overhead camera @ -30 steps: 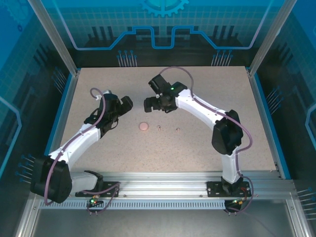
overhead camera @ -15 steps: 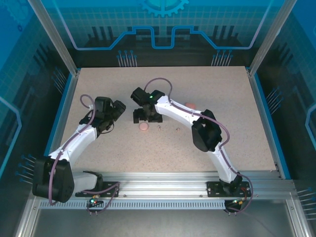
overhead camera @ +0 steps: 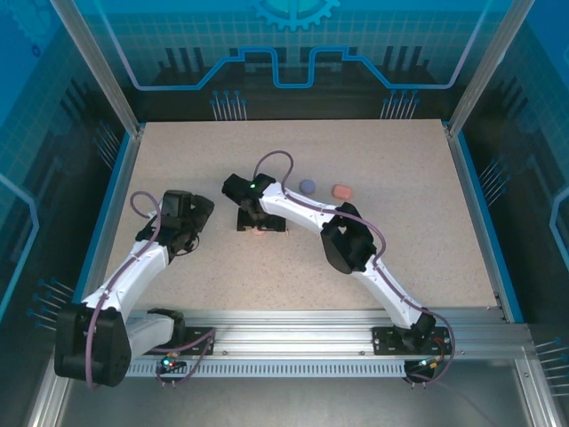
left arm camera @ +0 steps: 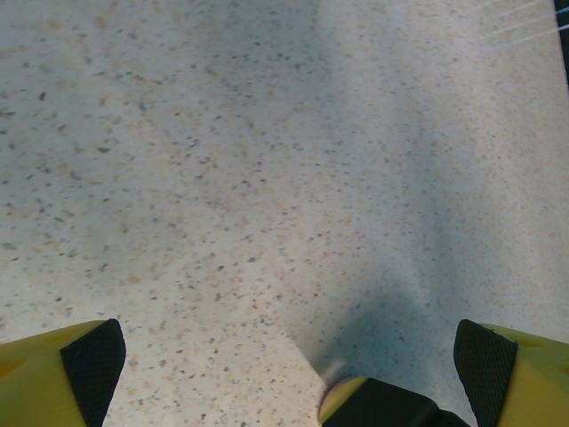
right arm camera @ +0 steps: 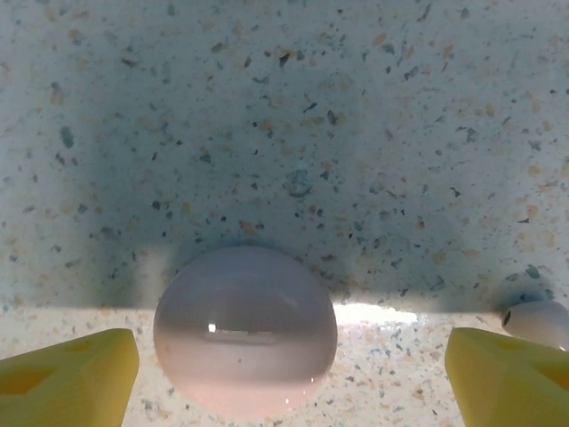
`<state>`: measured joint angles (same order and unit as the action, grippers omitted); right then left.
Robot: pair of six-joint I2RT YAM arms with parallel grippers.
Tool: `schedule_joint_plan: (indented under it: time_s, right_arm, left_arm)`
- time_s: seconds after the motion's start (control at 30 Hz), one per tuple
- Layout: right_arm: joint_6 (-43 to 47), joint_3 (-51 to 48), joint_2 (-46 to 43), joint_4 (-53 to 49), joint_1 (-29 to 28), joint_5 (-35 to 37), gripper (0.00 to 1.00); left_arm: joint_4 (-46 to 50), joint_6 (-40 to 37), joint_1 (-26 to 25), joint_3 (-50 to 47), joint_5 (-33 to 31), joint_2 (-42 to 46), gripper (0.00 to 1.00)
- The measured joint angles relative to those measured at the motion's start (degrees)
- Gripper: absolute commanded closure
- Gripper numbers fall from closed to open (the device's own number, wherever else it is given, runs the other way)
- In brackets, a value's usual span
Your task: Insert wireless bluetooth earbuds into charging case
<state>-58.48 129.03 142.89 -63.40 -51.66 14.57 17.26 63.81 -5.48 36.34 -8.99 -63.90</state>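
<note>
The pale pink case (right arm camera: pixel 244 329) is framed, untouched and off-centre, between the wide-spread right fingers (right arm camera: pixel 71 378), while the left fingers (left arm camera: pixel 53 369) are spread wide over bare desk (left arm camera: pixel 267 133).

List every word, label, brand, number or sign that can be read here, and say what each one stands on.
No readable text in any view.
pale pink case: smooth glossy shell, no logo or print on the side shown.
purple case and coral case: too small to tell any marking.
blue back panel: a gear shape and line pattern, no words or numbers.
</note>
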Motion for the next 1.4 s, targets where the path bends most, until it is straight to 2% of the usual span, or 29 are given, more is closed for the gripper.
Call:
schedule_joint_plan:
  time_s: [0.53,1.17,1.4]
  right_arm:
    - [-2.4,9.8,6.5,-1.4,-1.0,0.5,0.27]
    - [-0.8,11.3,7.7,-3.0,-1.6,2.7,0.29]
    - [0.3,12.0,8.1,-3.0,-1.6,2.8,0.36]
  left_arm:
    - [-3.3,0.6,0.5,-1.6,1.4,1.3,0.01]
    - [-5.9,0.2,0.8,-2.8,4.6,1.4,0.01]
    - [-6.9,0.1,0.8,-3.0,5.5,1.4,0.01]
